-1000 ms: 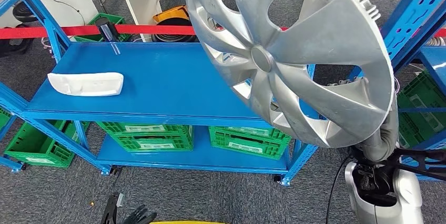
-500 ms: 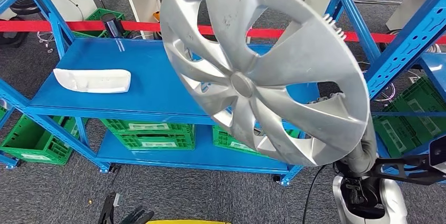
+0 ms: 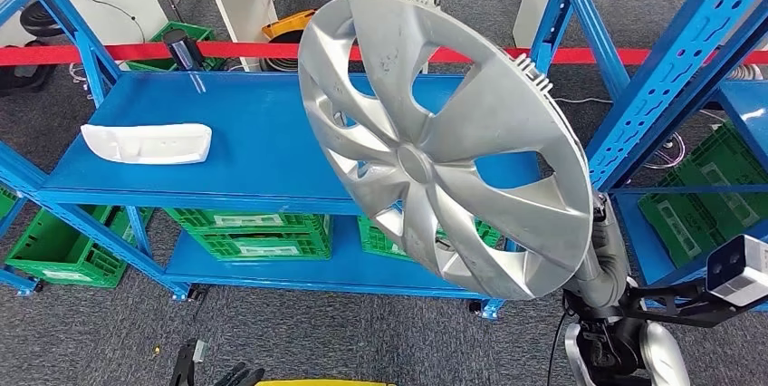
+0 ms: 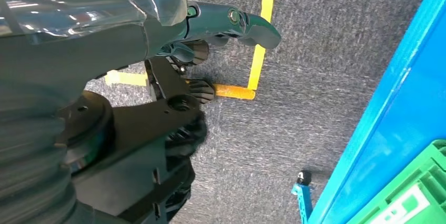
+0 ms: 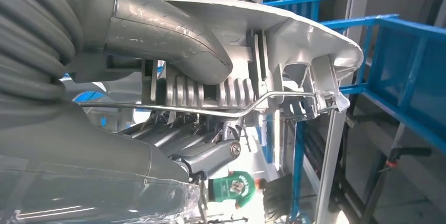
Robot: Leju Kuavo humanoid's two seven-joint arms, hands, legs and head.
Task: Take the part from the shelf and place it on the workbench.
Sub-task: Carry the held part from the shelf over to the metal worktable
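up in front of the blue shelf (image 3: 254, 146), the silver wheel cover (image 3: 435, 141) is held clear of the shelf, tilted with its face toward the head camera, lower rim down by the right arm. right hand (image 5: 173, 103) grips that rim: thick thumb on the back side, darker fingers (image 5: 210, 153) curled under onto the ribbed back and wire ring, so the edge is held from behind, likely to stop a wide flat part swinging. holding by the edge keeps the face free for setting down, my guess. left hand (image 4: 221, 29) hangs low by the carpet floor (image 4: 315, 50) near a yellow floor line (image 4: 260, 34), fingers loosely curled, holding nothing; seems parked out of the way. white plastic part (image 3: 147, 143) lies flat on the left of the top shelf board, well apart from the cover. green crates (image 3: 254, 232) sit on the lower shelf level. red tape (image 3: 118, 51) runs behind. cover is off the shelf, not yet on a workbench; carry stage, i judge.
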